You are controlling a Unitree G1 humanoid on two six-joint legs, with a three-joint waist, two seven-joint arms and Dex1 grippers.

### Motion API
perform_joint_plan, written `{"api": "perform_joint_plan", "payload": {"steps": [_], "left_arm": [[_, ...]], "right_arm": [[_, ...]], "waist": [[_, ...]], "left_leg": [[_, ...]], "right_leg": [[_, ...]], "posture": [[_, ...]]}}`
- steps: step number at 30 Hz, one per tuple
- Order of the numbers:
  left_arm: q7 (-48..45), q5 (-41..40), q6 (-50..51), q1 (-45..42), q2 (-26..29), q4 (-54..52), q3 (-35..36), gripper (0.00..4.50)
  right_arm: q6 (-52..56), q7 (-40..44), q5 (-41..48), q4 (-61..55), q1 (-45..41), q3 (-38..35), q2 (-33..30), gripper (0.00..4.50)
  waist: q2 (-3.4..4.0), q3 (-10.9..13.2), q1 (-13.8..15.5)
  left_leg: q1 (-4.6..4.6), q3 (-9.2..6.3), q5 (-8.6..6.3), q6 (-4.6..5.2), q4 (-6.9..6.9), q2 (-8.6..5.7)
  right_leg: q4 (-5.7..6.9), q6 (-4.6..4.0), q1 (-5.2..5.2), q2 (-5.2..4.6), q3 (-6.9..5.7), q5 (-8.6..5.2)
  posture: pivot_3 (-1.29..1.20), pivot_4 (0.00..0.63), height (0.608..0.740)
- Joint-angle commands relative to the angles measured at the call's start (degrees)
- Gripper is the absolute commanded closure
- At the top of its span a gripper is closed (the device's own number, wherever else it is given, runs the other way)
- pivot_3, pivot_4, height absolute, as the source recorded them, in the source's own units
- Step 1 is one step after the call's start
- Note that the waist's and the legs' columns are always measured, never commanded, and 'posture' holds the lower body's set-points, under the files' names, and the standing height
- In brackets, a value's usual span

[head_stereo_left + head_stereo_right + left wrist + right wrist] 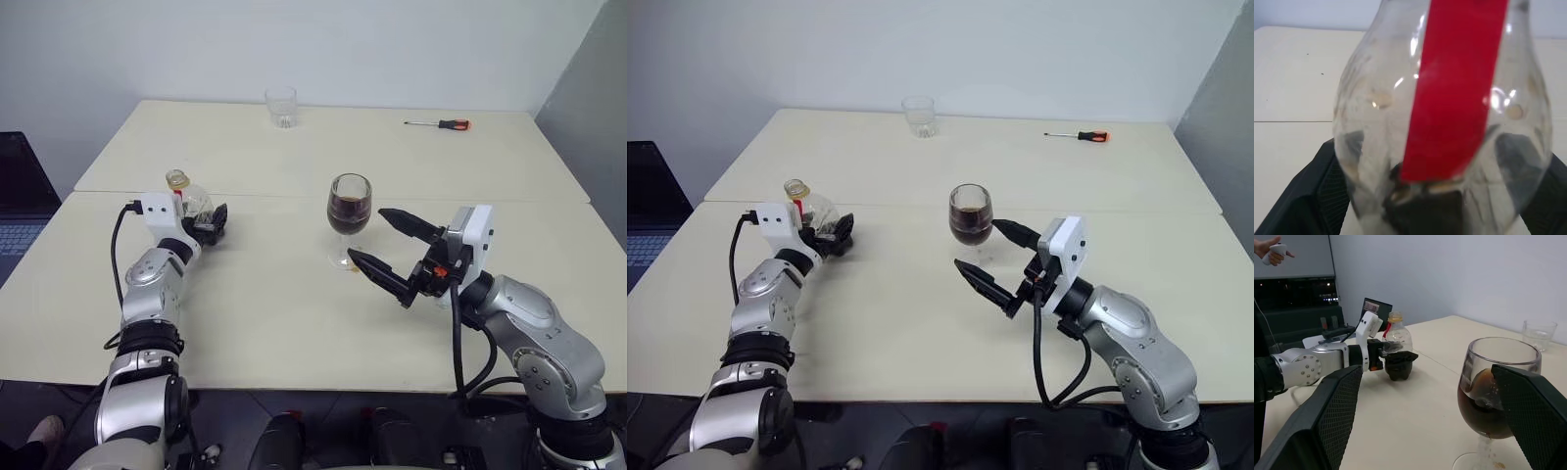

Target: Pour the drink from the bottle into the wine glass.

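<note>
Wine glass (350,217) stands upright near the middle of the near table (274,313), foot on the surface. Bowl holds dark drink (349,211), roughly half full. In the right wrist view a few drops sit on the foot.

Bottle (809,209) stands upright on the table's left side, well apart from the glass. Clear, rounded body, yellowish neck, red label strip (1454,93), no cap visible. It looks nearly empty; just a little dark drink at the base.

Left gripper (210,224) is around the lower body of the bottle, pointing level. Left wrist view shows its black fingers (1312,196) standing out to either side of the bottle; whether the pads touch the plastic cannot be told. Jaws look wide, not clamped.

Right gripper (388,250) hovers beside the glass, fingers spread wide, holding nothing. One fingertip is near the bowl, the other near the foot; right wrist view shows the glass between the two fingers (1327,421), not touched as far as can be seen.

Clear tumbler (281,107) stands at the far table's back edge. Screwdriver (441,123) with red-and-black handle lies far right on that table. Laptop (20,206) sits off the left edge. A person's hand (1268,249) holding a small white device shows in the right wrist view.
</note>
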Motion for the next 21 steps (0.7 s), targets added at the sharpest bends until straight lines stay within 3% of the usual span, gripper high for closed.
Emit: {"api": "perform_joint_plan", "payload": {"steps": [1, 14, 17, 21], "left_arm": [[0.38, -1.12, 2.9, 4.03, 0.16, -10.64, 0.06, 0.03], [8.67, -6.01, 19.63, 23.79, -3.75, -42.96, 2.71, 0.03], [10.57, -7.4, 22.46, 27.38, -6.16, -49.0, 1.98, 0.03], [12.69, -7.73, 24.4, 31.42, -10.49, -55.24, -1.09, 0.03]], "right_arm": [[-0.89, -0.06, -0.17, -1.5, -0.19, -0.35, -0.15, 0.0], [-0.38, -1.91, 0.3, -4.15, 5.22, -2.26, -1.08, 0.0], [0.58, -5.89, -0.57, -4.64, 7.81, -3.54, -0.08, 0.0], [0.83, -12.01, -8.34, -2.22, 10.87, -3.42, -0.75, 0.0]], "waist": [[0.0, 0.0, -0.05], [0.0, 0.0, 0.11], [-0.01, -0.01, 0.18], [-0.01, -0.02, 0.27]], "left_leg": [[0.01, -0.01, 0.0, 0.0, -0.01, 0.07], [0.04, 0.0, 0.0, 0.0, -0.05, 0.18], [0.03, 0.02, 0.0, 0.0, -0.05, 0.18], [0.04, 0.06, 0.0, 0.0, -0.04, 0.14]], "right_leg": [[0.0, 0.0, 0.0, -0.03, 0.03, 0.0], [-0.02, 0.0, 0.0, -0.21, 0.07, 0.0], [-0.03, 0.0, 0.01, -0.21, 0.06, 0.0], [-0.05, 0.01, 0.04, -0.23, 0.07, -0.01]], "posture": [[0.0, 0.15, 0.74], [0.0, 0.15, 0.74], [0.0, 0.15, 0.74], [0.0, 0.15, 0.74]]}}
